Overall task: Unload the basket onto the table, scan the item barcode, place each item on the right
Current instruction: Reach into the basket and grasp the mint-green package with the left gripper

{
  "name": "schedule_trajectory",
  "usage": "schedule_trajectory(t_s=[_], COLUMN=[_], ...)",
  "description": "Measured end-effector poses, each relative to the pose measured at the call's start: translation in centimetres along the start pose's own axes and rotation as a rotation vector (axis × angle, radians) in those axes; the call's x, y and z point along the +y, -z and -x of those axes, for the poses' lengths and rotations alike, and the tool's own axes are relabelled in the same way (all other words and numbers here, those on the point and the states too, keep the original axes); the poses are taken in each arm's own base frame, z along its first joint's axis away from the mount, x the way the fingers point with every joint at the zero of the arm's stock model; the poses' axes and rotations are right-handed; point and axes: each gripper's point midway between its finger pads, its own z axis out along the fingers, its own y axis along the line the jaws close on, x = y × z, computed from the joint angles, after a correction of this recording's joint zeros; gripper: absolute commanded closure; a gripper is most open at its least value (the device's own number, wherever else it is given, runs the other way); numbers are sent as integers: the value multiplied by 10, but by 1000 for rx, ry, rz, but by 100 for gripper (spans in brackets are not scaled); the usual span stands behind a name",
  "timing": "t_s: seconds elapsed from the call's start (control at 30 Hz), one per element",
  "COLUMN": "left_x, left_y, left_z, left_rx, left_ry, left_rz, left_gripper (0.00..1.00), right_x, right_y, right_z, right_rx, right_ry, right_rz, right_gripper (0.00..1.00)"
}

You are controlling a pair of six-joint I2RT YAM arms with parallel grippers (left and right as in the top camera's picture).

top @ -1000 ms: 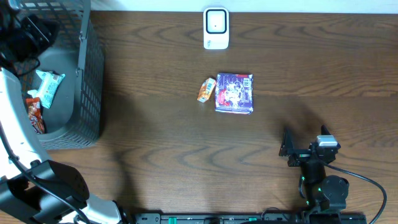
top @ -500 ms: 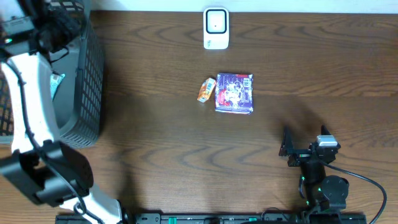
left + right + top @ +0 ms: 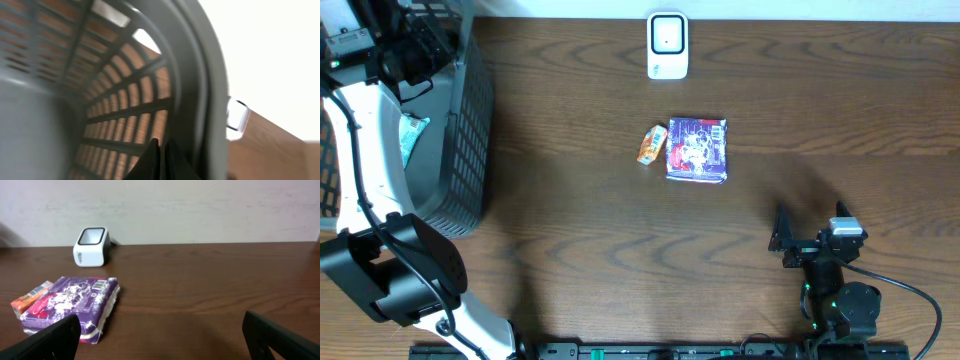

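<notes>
Left gripper [image 3: 158, 152], fingers closed and empty, has edged along the grey plastic lattice basket [image 3: 470, 130] containing a teal packet [image 3: 412, 135]; right gripper [image 3: 161, 332] spread wide.

purple packet [image 3: 697, 150] flat mid-table, orange snack [image 3: 652, 144] beside, white scanner [image 3: 668, 45] behind

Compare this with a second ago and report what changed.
The left gripper, jaws shut with nothing visible between them, swung rightward across the basket and now sits close to its mesh wall near the rim. The right gripper, jaws open, the purple packet, the orange packet and the scanner stayed put.
</notes>
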Motion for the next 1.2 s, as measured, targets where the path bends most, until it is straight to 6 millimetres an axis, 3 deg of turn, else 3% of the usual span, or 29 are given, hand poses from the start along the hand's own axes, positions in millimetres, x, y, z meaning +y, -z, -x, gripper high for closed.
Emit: schedule_trajectory(t_s=[0.27, 0.33, 0.53, 0.6, 0.63, 0.77, 0.93, 1.2], left_x=[-9, -2, 38, 52, 58, 74, 86, 134], left_y=[14, 20, 46, 58, 65, 98, 121, 104], left_z=[0, 5, 27, 38, 44, 59, 53, 23], left_rx=[35, 21, -55, -94, -118, -195, -208, -151], left_ry=[30, 39, 146, 175, 185, 226, 245, 151], left_rz=[-149, -151, -100, -84, -75, -39, 78, 475], left_gripper=[92, 83, 71, 55, 39, 21, 17, 17], right_x=[0, 0, 0, 0, 0, 0, 0, 0], right_y=[0, 0, 0, 0, 0, 0, 0, 0], right_z=[0, 0, 0, 0, 0, 0, 0, 0], right_rx=[0, 0, 0, 0, 0, 0, 0, 0], right_ry=[0, 0, 0, 0, 0, 0, 0, 0], right_rz=[0, 0, 0, 0, 0, 0, -1, 0], right_gripper=[1, 1, 1, 1, 1, 1, 1, 1])
